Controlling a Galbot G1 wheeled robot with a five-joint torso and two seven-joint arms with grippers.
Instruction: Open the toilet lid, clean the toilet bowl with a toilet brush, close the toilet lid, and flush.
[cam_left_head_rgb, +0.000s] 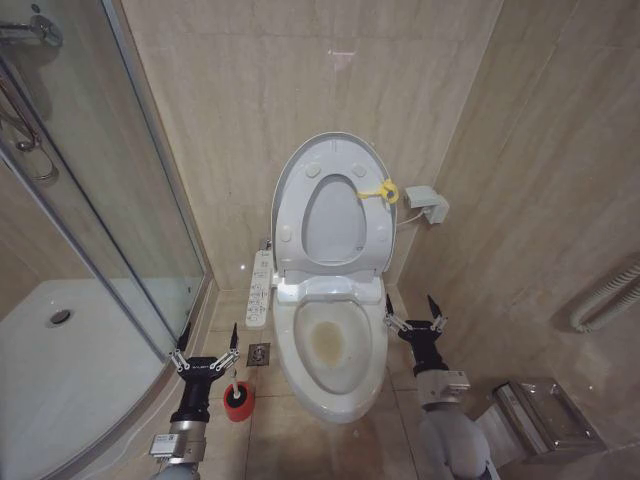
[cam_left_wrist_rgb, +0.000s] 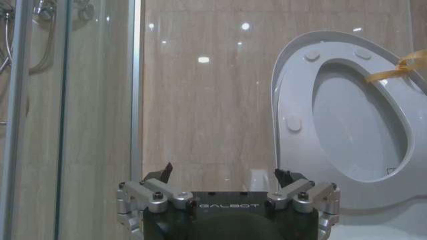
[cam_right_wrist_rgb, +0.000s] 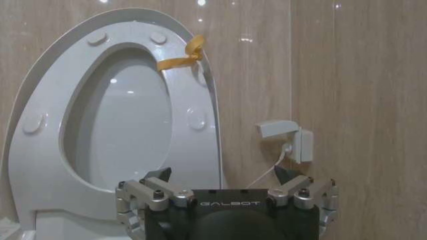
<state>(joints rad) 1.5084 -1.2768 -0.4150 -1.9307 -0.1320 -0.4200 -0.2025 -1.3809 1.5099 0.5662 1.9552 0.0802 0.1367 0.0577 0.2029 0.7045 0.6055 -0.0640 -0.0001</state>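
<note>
The toilet lid (cam_left_head_rgb: 333, 150) and seat stand raised against the wall, leaving the toilet bowl (cam_left_head_rgb: 332, 350) exposed for scrubbing. The left claw (cam_left_head_rgb: 206, 352) hangs open just above the toilet brush (cam_left_head_rgb: 238, 398), likely poised to grasp it; the right claw (cam_left_head_rgb: 416, 312), also open, waits beside the bowl.

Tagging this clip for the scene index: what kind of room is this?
A small tiled bathroom, almost certainly. A toilet bowl stands against the wall with its toilet lid raised, a glass shower enclosure sits beside it, and a red-holdered toilet brush stands on the floor.
</note>
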